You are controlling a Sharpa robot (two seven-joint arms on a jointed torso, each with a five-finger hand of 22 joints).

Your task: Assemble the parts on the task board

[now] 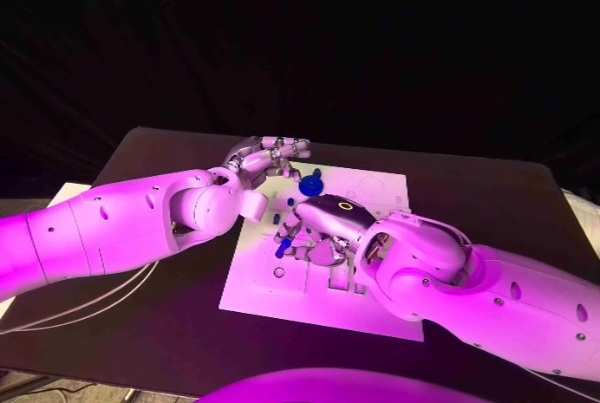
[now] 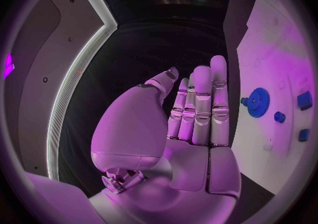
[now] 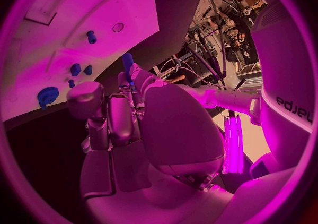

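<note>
Black table (image 1: 500,204), white task board (image 1: 375,191), blue parts (image 1: 309,182)

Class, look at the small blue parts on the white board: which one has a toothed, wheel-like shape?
The blue gear, lying on the white task board. Its round toothed rim sets it apart from the small blocky blue pieces beside it.

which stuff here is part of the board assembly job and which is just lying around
Job:
- task board
- blue gear
- small blue parts on the board
- blue peg held by the right robot hand
- left robot hand, holding nothing

Lying about:
- white cables over the table's left edge
- black table
</note>
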